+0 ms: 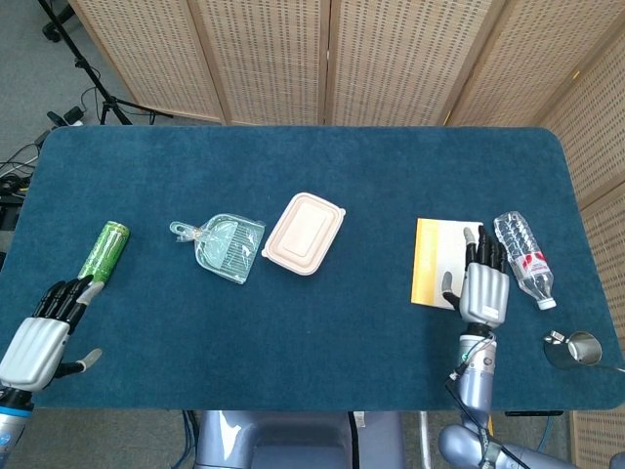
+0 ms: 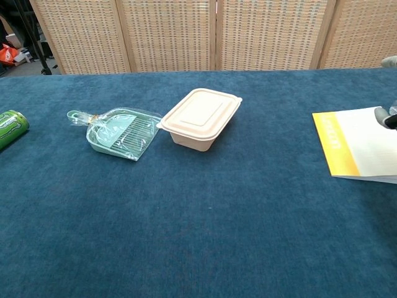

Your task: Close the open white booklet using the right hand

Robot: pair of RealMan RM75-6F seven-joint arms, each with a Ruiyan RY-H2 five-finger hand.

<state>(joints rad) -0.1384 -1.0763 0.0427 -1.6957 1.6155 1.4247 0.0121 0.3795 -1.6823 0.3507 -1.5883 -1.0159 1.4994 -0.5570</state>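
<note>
With booklet (image 1: pixel 441 262) lying shut, cover up, task approx. done; right hand (image 1: pixel 482 289), fingers spread clear above its edge, need only move away w/o snagging cover.

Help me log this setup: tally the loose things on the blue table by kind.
Booklet: 1
Lidded food container: 1
Green can: 1
Mint dustpan in plastic wrap: 1
Plastic water bottle: 1
Small metal cup: 1
Total: 6
</note>
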